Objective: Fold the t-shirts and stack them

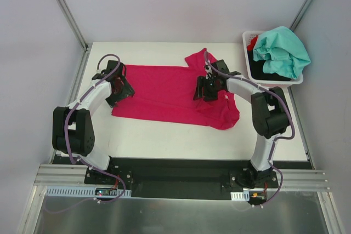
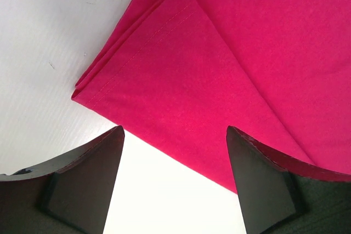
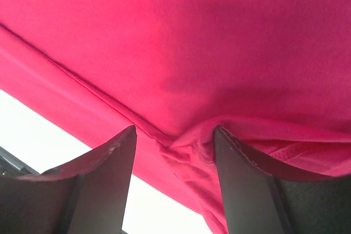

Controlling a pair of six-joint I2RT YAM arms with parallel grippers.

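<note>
One pink t-shirt (image 1: 164,94) lies flat on the table (image 1: 164,135), left gripper (image 1: 122,87) spread at its left edge, right gripper (image 1: 207,89) spread over its right folds, while one far-right basket (image 1: 247,58) holds one teal shirt (image 1: 281,50), one black shirt (image 1: 264,70) and one red shirt (image 1: 252,41).

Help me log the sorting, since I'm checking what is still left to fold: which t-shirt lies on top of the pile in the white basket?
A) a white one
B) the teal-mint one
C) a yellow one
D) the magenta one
B: the teal-mint t-shirt sits on top of the pile in the white basket, while the magenta t-shirt lies spread out on the table.
</note>
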